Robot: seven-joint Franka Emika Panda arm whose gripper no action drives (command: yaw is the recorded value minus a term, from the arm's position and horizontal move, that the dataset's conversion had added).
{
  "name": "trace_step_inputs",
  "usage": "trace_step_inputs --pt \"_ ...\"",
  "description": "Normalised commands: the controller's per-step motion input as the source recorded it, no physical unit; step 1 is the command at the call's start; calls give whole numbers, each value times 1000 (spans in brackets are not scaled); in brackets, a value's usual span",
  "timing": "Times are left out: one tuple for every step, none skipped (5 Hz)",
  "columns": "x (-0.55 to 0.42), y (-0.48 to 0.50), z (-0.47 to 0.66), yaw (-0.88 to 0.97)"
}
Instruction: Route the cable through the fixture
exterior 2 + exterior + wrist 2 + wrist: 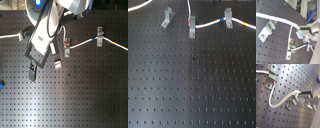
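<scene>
The white cable [208, 23] runs through the two upright clips and carries blue and yellow bands near the first exterior view's right. From the middle clip it climbs out of the top of that view. The slanted grey fixture [167, 17] stands left of those clips with no cable in it; it also shows in the second wrist view [266, 30]. My gripper [300, 93] is shut on the cable [283, 100] above the board, also seen in the second wrist view [300, 32]. In the second exterior view the arm [42, 37] hides the fingers.
The middle upright clip [192, 27] holds the cable at its red band, and the right upright clip [229, 19] holds it further along. Another cable stretch [10, 36] lies at the second exterior view's left. The black perforated board [193, 90] spreads toward the front.
</scene>
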Motion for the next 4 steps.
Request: trace_step_inputs --pt "151 443 464 357" --pt "68 275 467 546" --pt "-92 74 296 797" --pt "-115 117 257 791"
